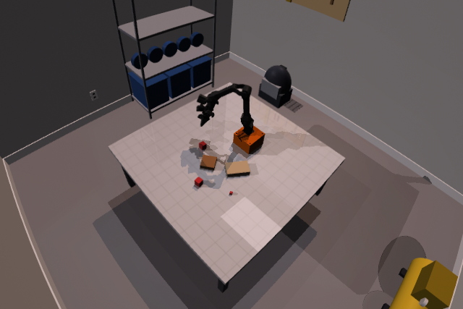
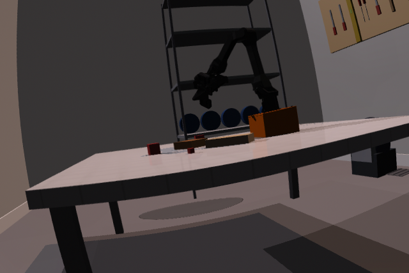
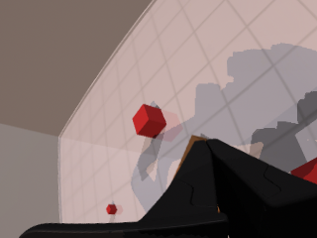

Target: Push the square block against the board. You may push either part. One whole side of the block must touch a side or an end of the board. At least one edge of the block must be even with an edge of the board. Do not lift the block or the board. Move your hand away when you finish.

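The square block (image 1: 208, 161) (image 2: 188, 144) is brown and lies flat on the table; a sliver of it (image 3: 186, 155) shows beside the fingers in the wrist view. The board (image 1: 237, 167) (image 2: 229, 140) is tan, longer, and lies flat to the right of the block in the top view. A narrow gap parts them there, and they are turned a little differently. My gripper (image 1: 202, 124) (image 3: 205, 150) is shut and empty. It hangs high above the table, behind the block in the top view, touching neither part. The fingers hide most of the block in the wrist view.
A red cube (image 1: 198, 181) (image 2: 153, 148) (image 3: 149, 121) stands in front of the block. Another red cube (image 1: 202, 145) (image 2: 199, 137) is behind it. A tiny red cube (image 1: 230, 192) (image 2: 190, 150) (image 3: 111, 209) lies in front of the board. The orange arm base (image 1: 247, 142) (image 2: 280, 123) stands behind the board.
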`<state>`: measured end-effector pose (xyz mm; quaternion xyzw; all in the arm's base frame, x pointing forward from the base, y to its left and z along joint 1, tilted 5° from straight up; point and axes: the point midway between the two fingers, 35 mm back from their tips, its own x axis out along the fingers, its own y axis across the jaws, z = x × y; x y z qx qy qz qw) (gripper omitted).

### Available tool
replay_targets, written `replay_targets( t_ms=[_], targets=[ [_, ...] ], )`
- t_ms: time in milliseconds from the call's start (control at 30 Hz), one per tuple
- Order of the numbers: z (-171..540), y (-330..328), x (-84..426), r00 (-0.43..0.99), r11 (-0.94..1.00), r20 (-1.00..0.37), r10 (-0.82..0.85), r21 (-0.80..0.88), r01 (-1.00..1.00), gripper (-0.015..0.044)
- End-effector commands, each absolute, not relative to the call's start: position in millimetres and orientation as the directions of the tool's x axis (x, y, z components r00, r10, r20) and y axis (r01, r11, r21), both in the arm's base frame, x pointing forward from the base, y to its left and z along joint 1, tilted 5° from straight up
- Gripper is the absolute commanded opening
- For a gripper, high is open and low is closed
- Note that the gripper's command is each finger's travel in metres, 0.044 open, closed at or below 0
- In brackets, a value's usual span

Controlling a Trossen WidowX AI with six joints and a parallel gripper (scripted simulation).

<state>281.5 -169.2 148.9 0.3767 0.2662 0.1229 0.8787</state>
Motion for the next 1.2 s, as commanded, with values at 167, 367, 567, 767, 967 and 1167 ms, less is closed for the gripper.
replay_targets(
  t_ms=[167, 367, 567, 767, 967, 1167],
  targets=[
    [121, -101, 315, 0.654, 0.608, -0.523, 0.546, 0.784, 0.12, 0.0],
    [103, -51, 326, 0.518, 0.601, -0.616, 0.593, 0.767, 0.225, 0.0],
    [83, 10, 325, 0.348, 0.651, -0.703, 0.62, 0.709, 0.272, 0.0],
    [70, 51, 318, 0.233, 0.694, -0.767, 0.597, 0.64, 0.329, 0.0],
    [53, 104, 302, 0.099, 0.759, -0.852, 0.515, 0.506, 0.41, 0.0],
    [39, 153, 270, -0.006, 0.815, -0.905, 0.426, 0.38, 0.437, 0.0]
  ],
)
